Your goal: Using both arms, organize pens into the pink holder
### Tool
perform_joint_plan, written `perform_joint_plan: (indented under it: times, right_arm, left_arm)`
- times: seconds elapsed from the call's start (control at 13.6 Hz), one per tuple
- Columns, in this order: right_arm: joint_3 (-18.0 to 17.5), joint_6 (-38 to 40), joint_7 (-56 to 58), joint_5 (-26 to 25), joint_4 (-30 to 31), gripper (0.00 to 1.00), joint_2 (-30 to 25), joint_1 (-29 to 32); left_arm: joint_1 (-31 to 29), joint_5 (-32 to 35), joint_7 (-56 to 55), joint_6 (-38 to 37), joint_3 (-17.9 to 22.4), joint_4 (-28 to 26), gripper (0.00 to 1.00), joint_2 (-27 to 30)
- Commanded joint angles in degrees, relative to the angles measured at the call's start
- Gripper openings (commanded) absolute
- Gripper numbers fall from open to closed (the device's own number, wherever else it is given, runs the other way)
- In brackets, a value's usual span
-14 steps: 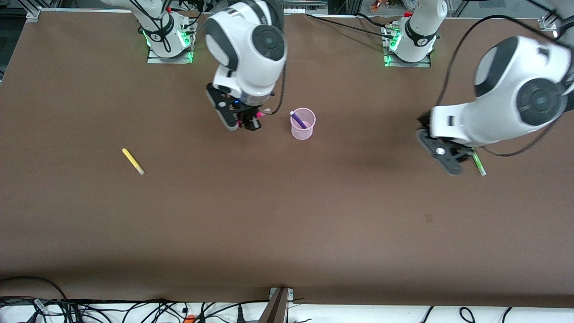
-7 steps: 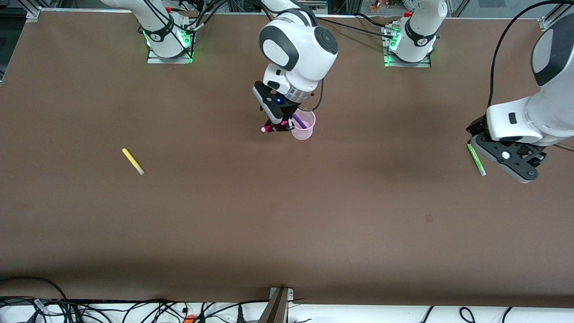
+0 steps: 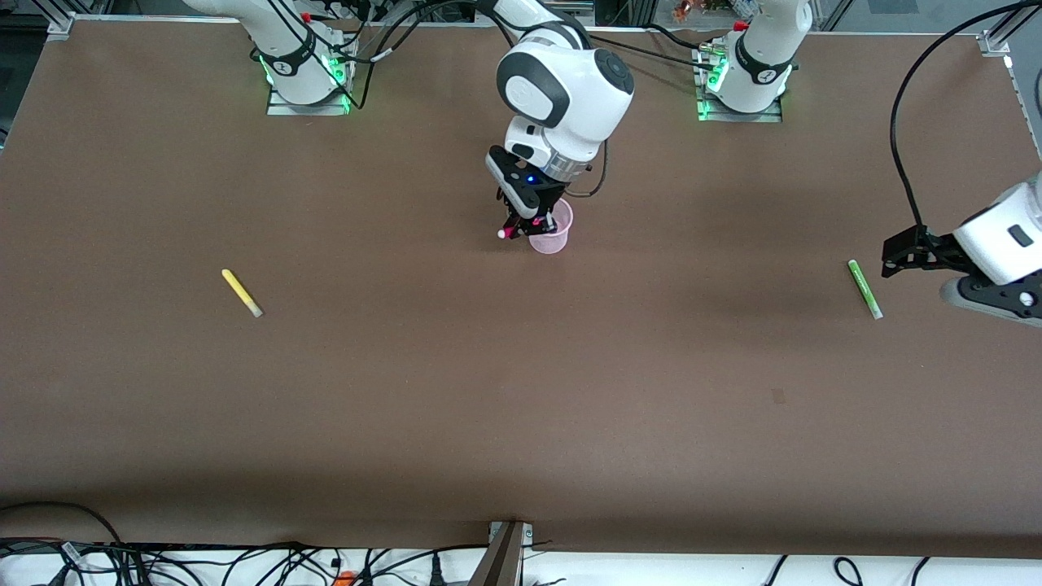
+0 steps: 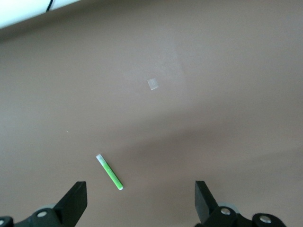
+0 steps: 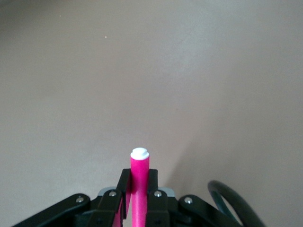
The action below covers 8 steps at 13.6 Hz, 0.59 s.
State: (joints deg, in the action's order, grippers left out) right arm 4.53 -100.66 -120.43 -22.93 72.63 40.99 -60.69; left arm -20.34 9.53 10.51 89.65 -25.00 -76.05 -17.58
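My right gripper (image 3: 521, 218) is shut on the magenta-pink pen (image 3: 506, 232), held level at the rim of the pink holder (image 3: 555, 238). In the right wrist view the pen (image 5: 139, 172) sticks out between the fingers of that gripper (image 5: 139, 185), pale tip forward. The gripper covers the holder's mouth, so the dark purple pen is hidden. My left gripper (image 3: 897, 257) is open, just off the green pen (image 3: 864, 289) toward the left arm's end. The left wrist view shows the green pen (image 4: 109, 171) ahead of that open gripper (image 4: 139, 205). The yellow pen (image 3: 242, 293) lies toward the right arm's end.
A small dark mark (image 3: 777, 396) is on the brown table, nearer the front camera than the green pen; it shows pale in the left wrist view (image 4: 152, 84). Cables (image 3: 244, 561) run along the table's front edge. The left gripper is close to the table's end.
My right gripper has carried the magenta pen sideways to the holder and turned it. My left arm has swung toward its end of the table, uncovering the green pen.
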Motion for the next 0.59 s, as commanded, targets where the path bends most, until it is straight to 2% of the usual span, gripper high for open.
perform_joint_plan:
  times: [0.0, 0.15, 0.29, 0.37, 0.52]
  right_arm:
    - [0.8, 0.6, -1.0, -1.4, -1.6, 0.00, 0.9, -2.1]
    - [0.7, 1.0, -0.9, -2.6, -1.1, 0.00, 0.9, -2.9]
    - [0.7, 1.1, -0.9, -3.5, 0.0, 0.00, 1.0, -3.2]
    - [0.7, 1.2, -0.9, -3.9, 0.1, 0.00, 1.4, -3.3]
    - [0.7, 1.2, -0.9, -4.0, 0.1, 0.00, 1.9, -4.1]
  left_arm:
    - [10.3, -4.1, -0.8, -0.7, 13.3, -4.7, 1.00, 5.7]
    - [14.3, -7.1, -1.8, 0.4, 19.1, -11.3, 1.00, 10.7]
    - [20.0, -6.9, -1.8, 6.6, 25.2, -19.9, 1.00, 16.8]
    - [21.6, -6.6, -1.8, 9.4, 26.7, -23.3, 1.00, 19.1]
    - [21.2, -6.5, -1.5, 10.0, 26.8, -24.3, 1.00, 20.4]
